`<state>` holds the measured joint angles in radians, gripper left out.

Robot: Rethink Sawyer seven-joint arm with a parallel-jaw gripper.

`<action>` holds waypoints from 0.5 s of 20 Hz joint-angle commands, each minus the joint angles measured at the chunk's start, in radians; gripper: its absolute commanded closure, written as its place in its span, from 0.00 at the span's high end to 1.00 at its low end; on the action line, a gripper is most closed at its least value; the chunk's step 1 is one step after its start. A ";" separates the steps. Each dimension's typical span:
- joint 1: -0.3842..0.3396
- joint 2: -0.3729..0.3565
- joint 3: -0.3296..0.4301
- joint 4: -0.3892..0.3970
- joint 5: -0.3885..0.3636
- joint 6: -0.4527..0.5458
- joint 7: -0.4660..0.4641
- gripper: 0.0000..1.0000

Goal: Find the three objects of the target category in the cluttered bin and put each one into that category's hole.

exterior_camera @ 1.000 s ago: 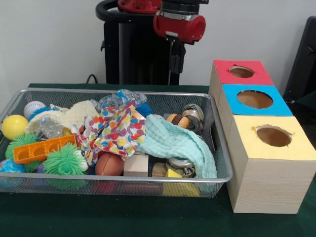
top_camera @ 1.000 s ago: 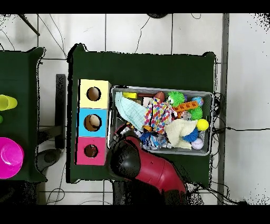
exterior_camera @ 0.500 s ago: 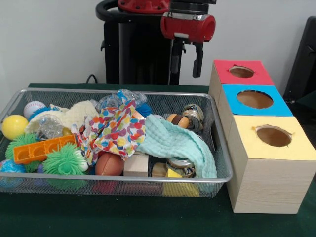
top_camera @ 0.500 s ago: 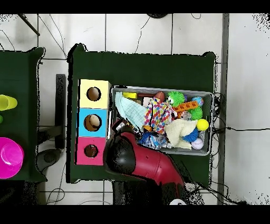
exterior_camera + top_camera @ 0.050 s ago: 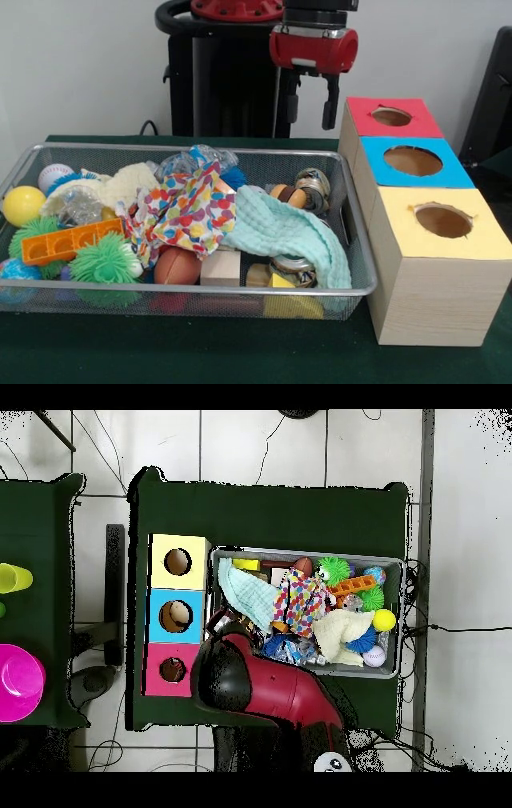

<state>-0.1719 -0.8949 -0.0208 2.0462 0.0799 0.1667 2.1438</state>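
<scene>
Gripper (image 5: 311, 104) hangs empty, fingers spread, above the bin's (image 5: 362, 264) far corner beside the red box (image 5: 362, 122). Target category unclear. Best next: descend straight onto an exposed item, avoiding the mint cloth (image 5: 280, 232) and patterned cloth (image 5: 188, 212) draped mid-bin, hiding toys beneath.

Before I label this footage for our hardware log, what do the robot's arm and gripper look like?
The arm is glossy red with a black rounded joint cover. Its wrist is a red cylinder with a white label, under a black and silver collar. The gripper has two slim, straight black fingers. No cables are visible on it.
</scene>
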 commanded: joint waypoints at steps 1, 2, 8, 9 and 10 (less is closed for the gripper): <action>-0.065 0.063 0.045 -0.097 -0.085 0.025 -0.017 1.00; -0.085 0.068 0.060 -0.097 -0.093 0.028 -0.026 1.00; -0.179 0.123 0.128 -0.121 -0.147 -0.004 -0.050 1.00; -0.192 0.124 0.137 -0.122 -0.150 -0.003 -0.046 1.00; -0.198 0.125 0.138 -0.122 -0.154 -0.005 -0.039 1.00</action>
<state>-0.2996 -0.8380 0.0018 2.0004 -0.0018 0.1665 2.1438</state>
